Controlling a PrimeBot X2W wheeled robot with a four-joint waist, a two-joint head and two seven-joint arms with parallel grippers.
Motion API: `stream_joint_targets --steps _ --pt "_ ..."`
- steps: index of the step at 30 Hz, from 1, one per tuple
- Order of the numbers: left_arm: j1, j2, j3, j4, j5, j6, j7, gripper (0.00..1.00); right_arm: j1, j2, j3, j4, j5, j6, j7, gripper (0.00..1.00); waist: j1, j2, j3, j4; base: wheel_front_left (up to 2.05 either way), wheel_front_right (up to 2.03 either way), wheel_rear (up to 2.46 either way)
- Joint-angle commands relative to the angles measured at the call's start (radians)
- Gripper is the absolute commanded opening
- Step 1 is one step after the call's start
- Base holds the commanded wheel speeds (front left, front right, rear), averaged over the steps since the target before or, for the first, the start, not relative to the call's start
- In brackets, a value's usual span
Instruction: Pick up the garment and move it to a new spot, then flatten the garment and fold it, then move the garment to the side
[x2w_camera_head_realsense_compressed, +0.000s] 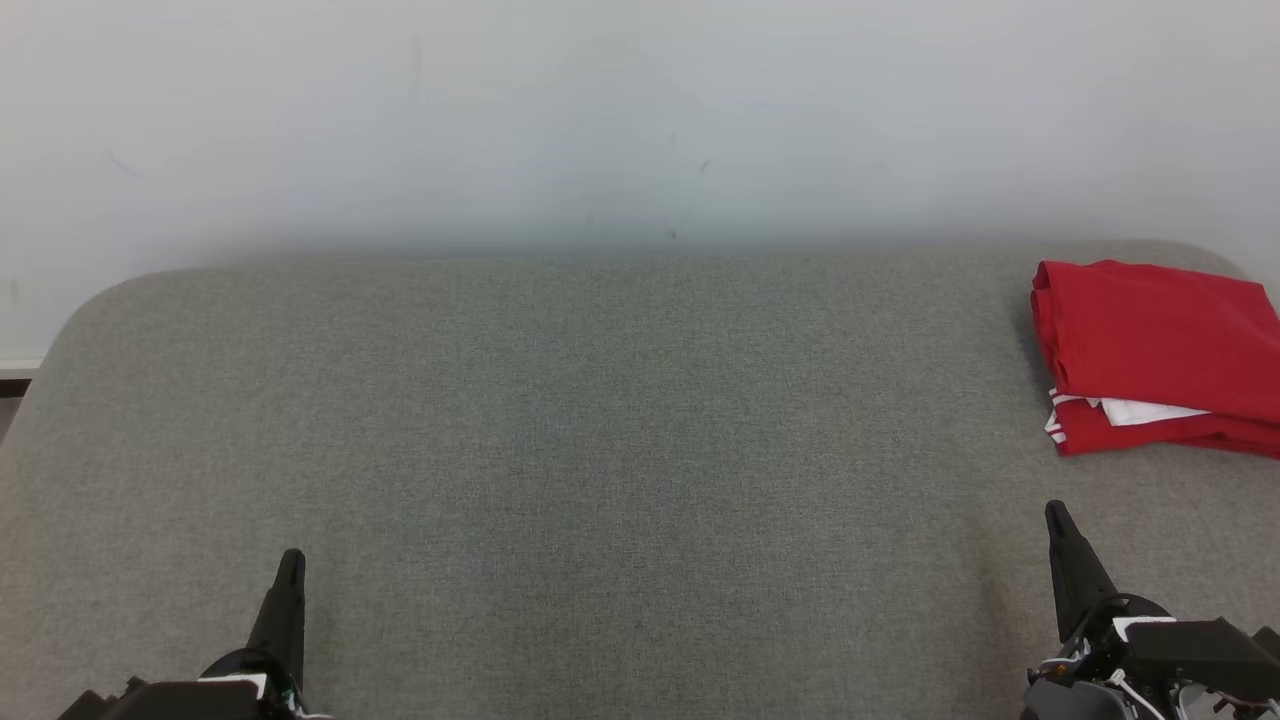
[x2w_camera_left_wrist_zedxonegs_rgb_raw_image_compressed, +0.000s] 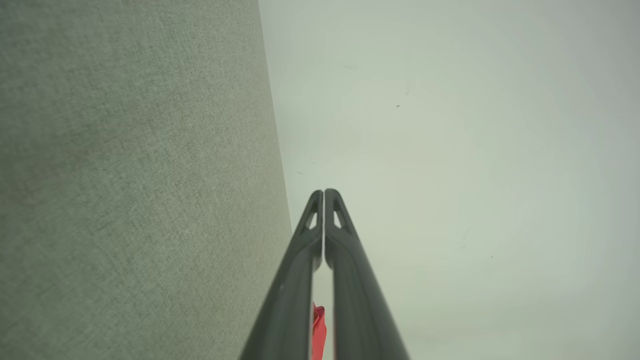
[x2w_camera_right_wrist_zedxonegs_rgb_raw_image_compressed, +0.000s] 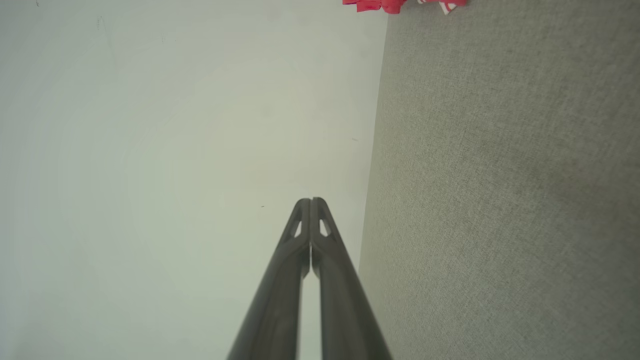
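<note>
Plainly clenched on nothing, the right gripper (x2w_camera_head_realsense_compressed: 1057, 518) sits low over the near right of the grey fabric-covered table (x2w_camera_head_realsense_compressed: 600, 420). The folded red garment (x2w_camera_head_realsense_compressed: 1150, 335) lies near, at about its one o'clock, by the far right corner. Its long axis seems to run three to nine, though its right end leaves the frame. The left gripper (x2w_camera_head_realsense_compressed: 292, 562), also closed and empty, is well apart, so the right arm is nearer. Bare fabric opens from nine to twelve.
</note>
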Motion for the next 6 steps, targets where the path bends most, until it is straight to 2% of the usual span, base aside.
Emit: stream_joint_targets --steps 1,6 --pt "-0.010 -0.002 0.002 0.001 -0.005 -0.003 0.000 0.00 -0.005 0.002 -0.002 0.001 0.001 -0.002 0.003 0.00 0.0000 0.0000 0.000 0.000 0.00 0.00 0.00" --pt "-0.010 -0.002 0.002 0.001 -0.005 -0.003 0.000 0.00 -0.005 0.002 -0.002 0.000 0.001 -0.002 0.003 0.00 0.0000 0.0000 0.000 0.000 0.00 0.00 0.00"
